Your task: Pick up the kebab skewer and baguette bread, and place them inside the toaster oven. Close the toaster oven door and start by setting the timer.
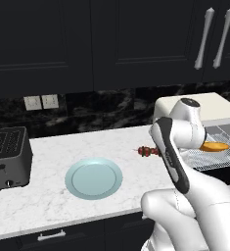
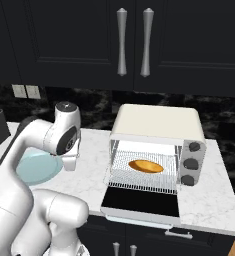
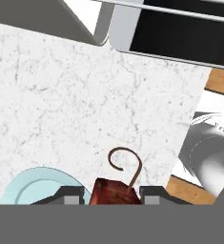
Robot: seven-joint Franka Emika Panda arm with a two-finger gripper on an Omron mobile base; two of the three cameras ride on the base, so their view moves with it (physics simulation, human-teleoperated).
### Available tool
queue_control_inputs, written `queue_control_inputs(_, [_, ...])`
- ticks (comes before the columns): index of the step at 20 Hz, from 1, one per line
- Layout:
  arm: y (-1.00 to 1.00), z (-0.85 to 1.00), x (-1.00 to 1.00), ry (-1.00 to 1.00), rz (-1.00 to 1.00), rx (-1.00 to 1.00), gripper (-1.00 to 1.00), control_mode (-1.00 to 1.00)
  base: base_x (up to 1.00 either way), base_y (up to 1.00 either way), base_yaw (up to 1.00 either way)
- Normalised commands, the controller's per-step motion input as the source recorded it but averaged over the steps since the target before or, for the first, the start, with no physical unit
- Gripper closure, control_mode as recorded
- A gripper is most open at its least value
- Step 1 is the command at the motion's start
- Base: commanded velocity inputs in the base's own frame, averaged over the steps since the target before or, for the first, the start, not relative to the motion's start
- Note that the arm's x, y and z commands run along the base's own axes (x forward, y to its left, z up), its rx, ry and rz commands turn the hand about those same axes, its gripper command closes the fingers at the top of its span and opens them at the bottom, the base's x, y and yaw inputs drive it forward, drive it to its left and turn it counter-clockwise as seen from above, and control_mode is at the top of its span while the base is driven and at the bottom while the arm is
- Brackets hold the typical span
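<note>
**Mia:** On the counter sits the big toaster oven. Its toaster oven door lies flat open at the front. The baguette bread is already on the wire rack inside.

**Ben:** So the oven is ready. What about the kebab skewer?

**Mia:** In the hand view the end effector is pinched narrow on the kebab skewer, with a red chunk between the dark tips. The curly hook end pokes out in front. In the left base view the skewer is just above the counter, between the blue plate and the oven.

**Ben:** What could go wrong?

**Mia:** The stick is thin and the grip is on one chunk, I think. It could spin or slip out and drop on the counter. The hook could also catch on the rack wires or bump the bread. And the open door sticks out, so the arm could hit it going in.
</note>
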Motion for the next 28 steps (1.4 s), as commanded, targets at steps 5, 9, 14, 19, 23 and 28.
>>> queue_control_inputs(5, [-0.45, 0.30, -0.41, -0.13, 0.00, 0.00, 1.00, -1.00, 0.00, 0.00, 0.00])
queue_control_inputs(9, [-0.74, 0.37, -0.22, 0.00, 0.00, 0.00, 1.00, -1.00, 0.00, 0.00, 0.00])
queue_control_inputs(14, [-0.71, 0.28, -0.16, -0.02, 0.00, 0.00, 1.00, -1.00, 0.00, 0.00, 0.00])
queue_control_inputs(19, [-0.67, 0.03, 0.02, -0.03, 0.00, 0.00, 1.00, -1.00, 0.00, 0.00, 0.00])
queue_control_inputs(23, [-0.68, 0.00, 0.12, -0.07, 0.00, 0.00, 1.00, -1.00, 0.00, 0.00, 0.00])
queue_control_inputs(28, [-0.67, 0.00, 0.12, -0.06, 0.00, 0.00, 1.00, -1.00, 0.00, 0.00, 0.00])
